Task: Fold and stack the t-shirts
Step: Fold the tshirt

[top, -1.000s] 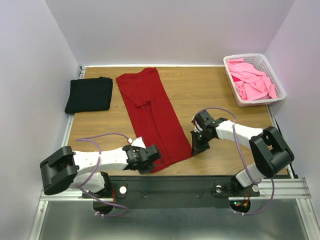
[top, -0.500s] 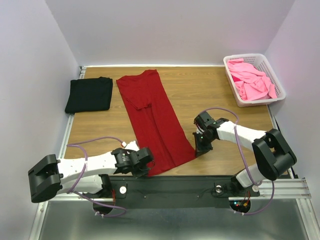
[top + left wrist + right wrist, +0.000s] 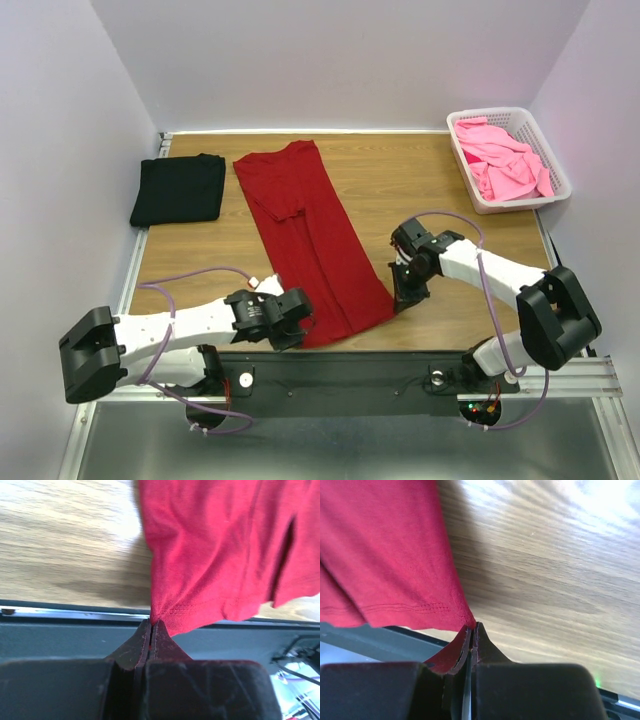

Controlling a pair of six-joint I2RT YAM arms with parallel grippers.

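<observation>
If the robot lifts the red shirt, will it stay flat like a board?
Probably not. The red shirt puckers where the left gripper and right gripper pinch its hem, so it would likely sag between them. Such thin cloth is probably light too.

Table (image 3: 400, 180): wood-grain top, walled on three sides.
On it:
- black tee (image 3: 178, 188), folded flat, far-left corner.
- red tee (image 3: 305, 235), a long narrow strip running aslant from far centre to the near edge, just beside the black tee.
- white basket (image 3: 463, 165), far-right corner.
</observation>
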